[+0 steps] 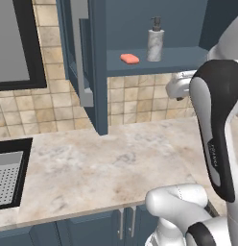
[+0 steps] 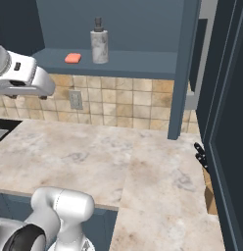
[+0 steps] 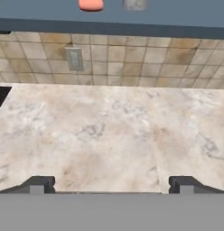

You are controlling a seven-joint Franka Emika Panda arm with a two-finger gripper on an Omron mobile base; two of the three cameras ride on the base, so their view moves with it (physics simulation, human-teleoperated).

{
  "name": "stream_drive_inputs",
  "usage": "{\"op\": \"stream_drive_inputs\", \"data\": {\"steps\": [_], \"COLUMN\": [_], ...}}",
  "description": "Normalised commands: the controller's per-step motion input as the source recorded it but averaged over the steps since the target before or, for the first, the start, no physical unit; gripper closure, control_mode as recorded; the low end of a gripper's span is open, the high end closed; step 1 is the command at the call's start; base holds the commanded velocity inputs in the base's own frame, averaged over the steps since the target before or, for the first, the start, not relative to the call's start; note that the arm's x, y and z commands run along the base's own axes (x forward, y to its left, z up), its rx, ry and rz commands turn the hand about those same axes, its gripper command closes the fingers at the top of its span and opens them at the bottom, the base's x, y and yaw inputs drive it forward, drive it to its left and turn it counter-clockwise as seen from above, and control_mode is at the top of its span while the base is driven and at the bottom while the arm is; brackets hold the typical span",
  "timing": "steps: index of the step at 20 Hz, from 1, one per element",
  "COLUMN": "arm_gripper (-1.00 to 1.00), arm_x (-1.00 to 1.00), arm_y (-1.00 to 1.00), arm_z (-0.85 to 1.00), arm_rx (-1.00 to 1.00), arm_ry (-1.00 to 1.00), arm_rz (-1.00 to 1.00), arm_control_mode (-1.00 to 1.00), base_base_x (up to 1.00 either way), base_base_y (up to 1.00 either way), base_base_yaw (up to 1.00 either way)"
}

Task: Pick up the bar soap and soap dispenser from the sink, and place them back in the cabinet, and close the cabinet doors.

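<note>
The salmon bar soap [image 1: 130, 58] [image 2: 73, 58] lies on the blue shelf [image 1: 154, 62] of the cabinet [image 2: 184, 68], with the white-grey soap dispenser [image 1: 155, 41] [image 2: 99, 43] upright just to its right. Both cabinet doors stand swung out: the left one [image 1: 82, 57] edge-on, the right one [image 2: 229, 112] at the frame's edge. My gripper [image 3: 111, 186] hangs over the marble counter below the shelf, open, its fingertips [image 3: 38, 184] wide apart with nothing between them. The hand view catches the bar soap [image 3: 91, 4] and the dispenser's base [image 3: 134, 4] at its top. A corner of the sink [image 1: 17, 144] lies at far left.
A grey perforated tray [image 1: 6, 178] sits in the sink. A black-framed window [image 1: 15, 43] is at the left of the back wall and a wall outlet [image 3: 74, 58] on the tiled backsplash. A knife block [image 2: 207, 184] stands by the right door. The marble counter [image 1: 106, 163] spreads under the arm.
</note>
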Motion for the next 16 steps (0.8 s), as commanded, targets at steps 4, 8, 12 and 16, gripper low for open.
{"op": "stream_drive_inputs", "data": {"steps": [4, 8, 12, 16], "arm_gripper": [-1.0, -1.0, -1.0, -1.0], "arm_x": [-0.44, -0.41, -0.43, -0.45], "arm_y": [0.27, 0.27, 0.21, 0.21], "arm_z": [-0.03, -0.03, -0.05, -0.06], "arm_rx": [-0.01, -0.03, -0.02, 0.0], "arm_ry": [-0.21, -0.29, -0.28, -0.25], "arm_rz": [0.0, 0.01, 0.0, 0.0], "arm_control_mode": [-1.0, -1.0, -1.0, -1.0], "base_base_x": [0.0, 0.0, 0.0, 0.0], "base_base_y": [0.0, 0.0, 0.0, 0.0], "base_base_yaw": [0.0, 0.0, 0.0, 0.0]}}
